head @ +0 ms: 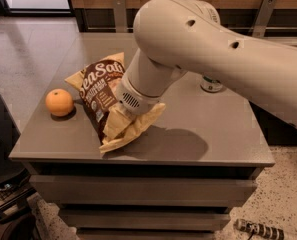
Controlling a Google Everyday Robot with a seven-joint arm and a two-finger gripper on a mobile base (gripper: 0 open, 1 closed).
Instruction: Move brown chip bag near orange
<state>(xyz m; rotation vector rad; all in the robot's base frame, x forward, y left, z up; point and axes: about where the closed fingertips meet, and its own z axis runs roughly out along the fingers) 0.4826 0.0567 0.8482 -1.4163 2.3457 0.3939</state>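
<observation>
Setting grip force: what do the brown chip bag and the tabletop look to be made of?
Brown chip bag: thin printed film, probably plastic or foil-lined; it looks crumpled and creased beside the gripper, which sits at the bag's lower right end. Tabletop: smooth, grey, semi-matte, maybe laminate or stone; it shows soft reflections.

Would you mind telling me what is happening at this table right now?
The robot's cream-coloured arm reaches down over the grey table, with its gripper at the crinkly brown and pale yellow chip bag. The bag lies near the table's front left, just right of the small round orange, with a narrow gap between them. A small metal can stands farther back, partly hidden by the arm.
</observation>
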